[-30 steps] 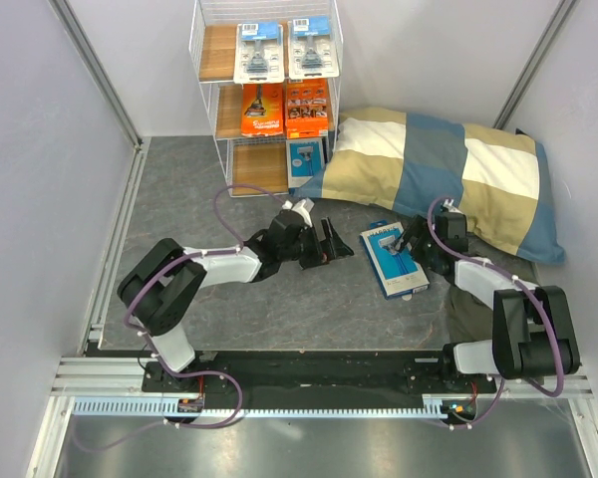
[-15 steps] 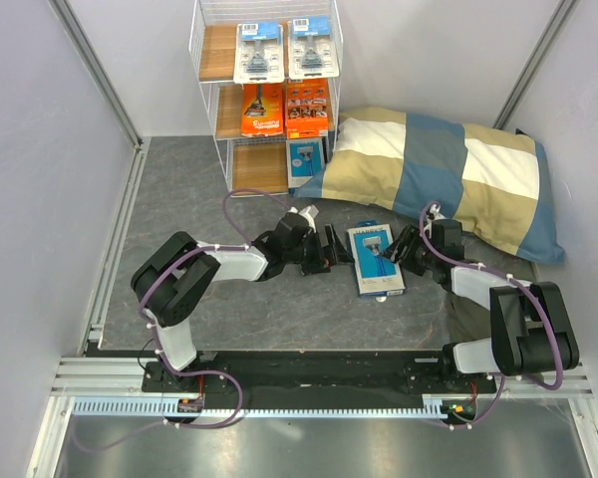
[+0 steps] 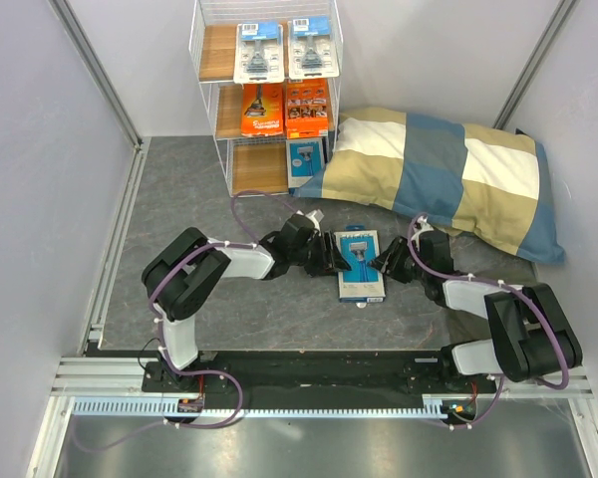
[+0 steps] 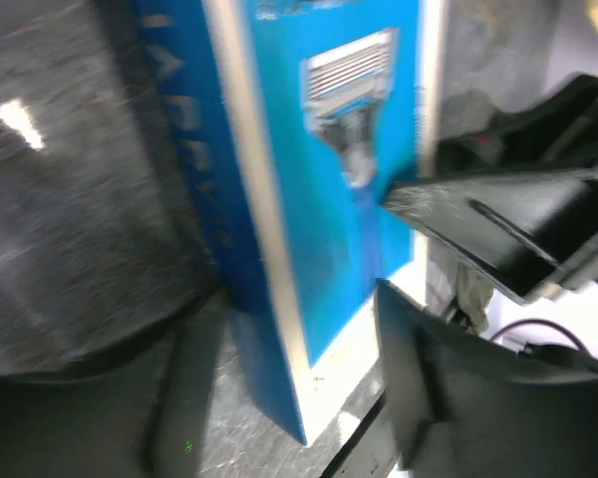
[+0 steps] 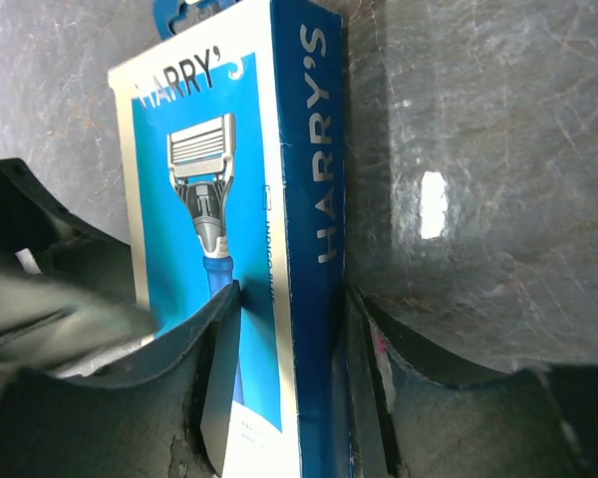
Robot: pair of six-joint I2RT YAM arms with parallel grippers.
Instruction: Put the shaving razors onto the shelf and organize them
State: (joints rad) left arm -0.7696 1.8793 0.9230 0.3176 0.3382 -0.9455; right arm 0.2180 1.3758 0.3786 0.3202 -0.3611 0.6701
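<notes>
White wire shelf (image 3: pixel 208 95) with three wooden tiers holds two clear blue-topped blister packs (image 3: pixel 259 52), two orange packs (image 3: pixel 262 110) and one blue box (image 3: pixel 306 159); second blue box (image 3: pixel 360 264) on grey table (image 3: pixel 179 199), straddled by right gripper (image 3: pixel 385 261), straddled by left gripper (image 3: pixel 335 255), grip indeterminate.

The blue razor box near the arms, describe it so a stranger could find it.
From the white wire shelf at the back, come forward to the grey tabletop. The blue razor box sits there between the left gripper and right gripper, the only pack off the shelf.
</notes>
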